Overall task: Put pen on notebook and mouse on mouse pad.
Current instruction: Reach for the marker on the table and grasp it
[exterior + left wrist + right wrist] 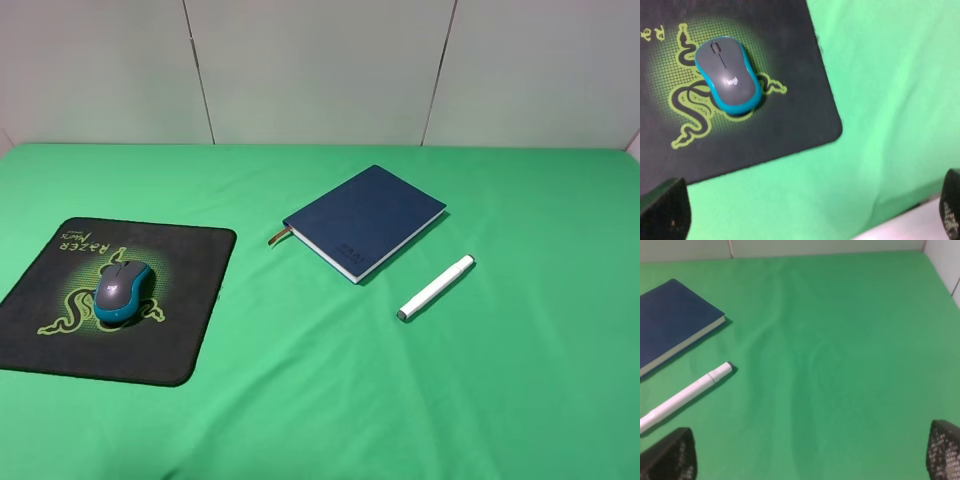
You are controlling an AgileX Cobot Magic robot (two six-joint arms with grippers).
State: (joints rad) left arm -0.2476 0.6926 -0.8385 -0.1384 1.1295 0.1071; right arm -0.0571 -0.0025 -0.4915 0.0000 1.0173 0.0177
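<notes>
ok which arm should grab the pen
Probably right. The pen lies beside the notebook on the right arm's side, in its wrist view; the left view shows the mouse on the mouse pad.

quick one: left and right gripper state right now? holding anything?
Left gripper: open, holding nothing.
Right gripper: open, holding nothing; the pen lies apart from its fingers.

table: green cloth (320, 400), wrinkled | wall: pale panels (320, 70), dark seams | light: even
</notes>
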